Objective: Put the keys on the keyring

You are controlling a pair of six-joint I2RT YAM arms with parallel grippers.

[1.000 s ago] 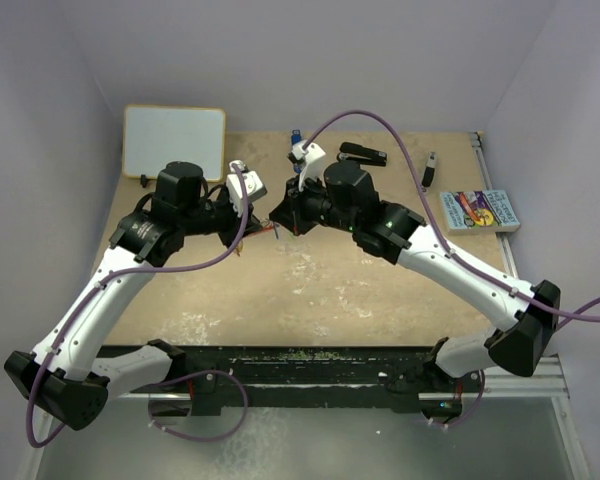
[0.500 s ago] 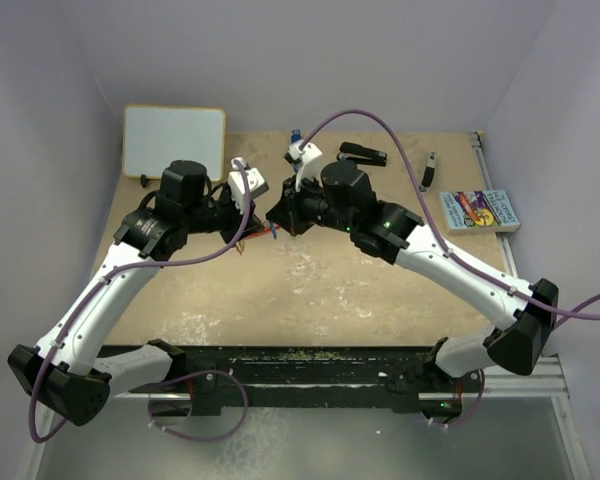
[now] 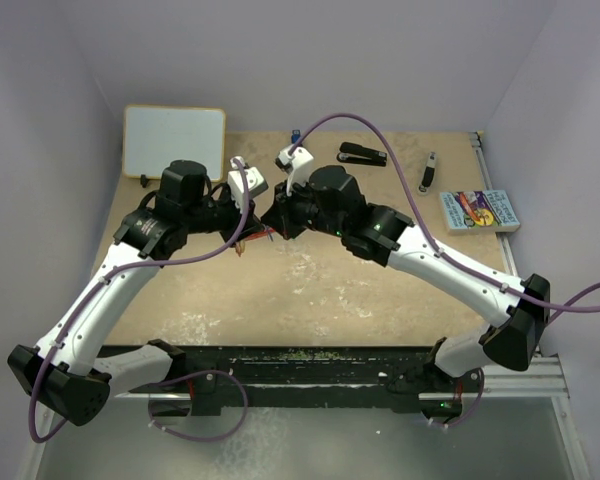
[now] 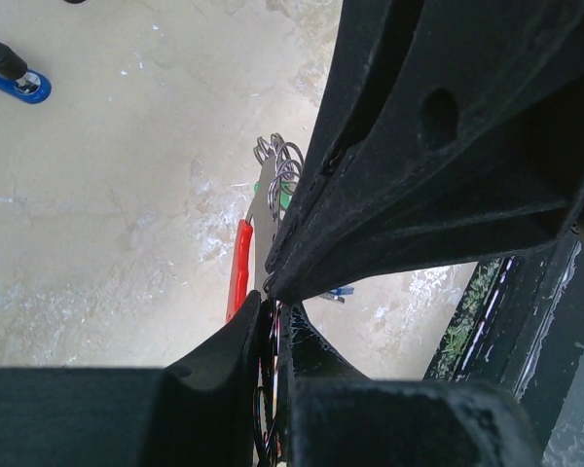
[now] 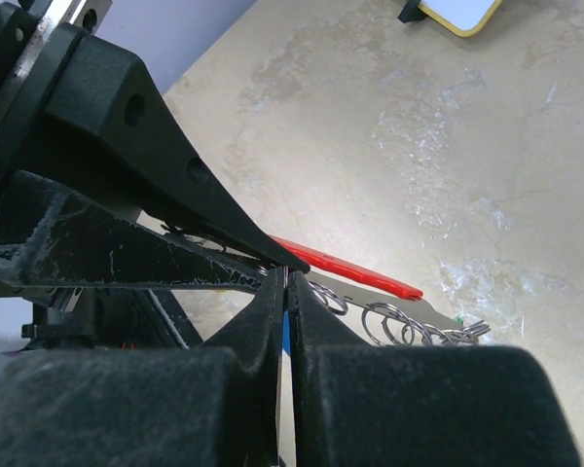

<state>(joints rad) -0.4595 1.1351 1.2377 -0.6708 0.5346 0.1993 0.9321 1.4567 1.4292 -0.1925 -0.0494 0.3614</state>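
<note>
Nearly dead centre of the tabletop point(image 3: 380, 290), a touch toward 11 o'clock, the two arms meet tip to tip. The left gripper point(image 4: 270, 316) comes in from 9 o'clock and the right gripper point(image 5: 285, 282) from 3 o'clock.

The keyring point(image 5: 346, 265) is held between them, above the surface. In the right wrist view its red clip runs away from the fingertips toward 4 o'clock. A flat silver strip lies along the clip, and a cluster of small wire rings point(image 5: 399, 326) hangs at the strip's far end.

The left gripper is clenched on the near end of the keyring, with the red clip coming out of the thin slit between its fingers. The right gripper's fingers are drawn together to a hairline gap. Their tips sit at that same end of the clip, but I cannot tell whether they pinch it or only touch it.

The keys point(image 4: 285, 199) show only as flecks of green and blue among the rings, too small to tell apart.

A whiteboard point(image 3: 175, 140) lies at 10 o'clock and a black stapler point(image 3: 362, 153) at 12. A small blue object point(image 3: 294, 135) sits just left of the stapler. A colourful booklet point(image 3: 478, 210) lies at 2 o'clock, with a dark stick point(image 3: 430, 170) near it.
</note>
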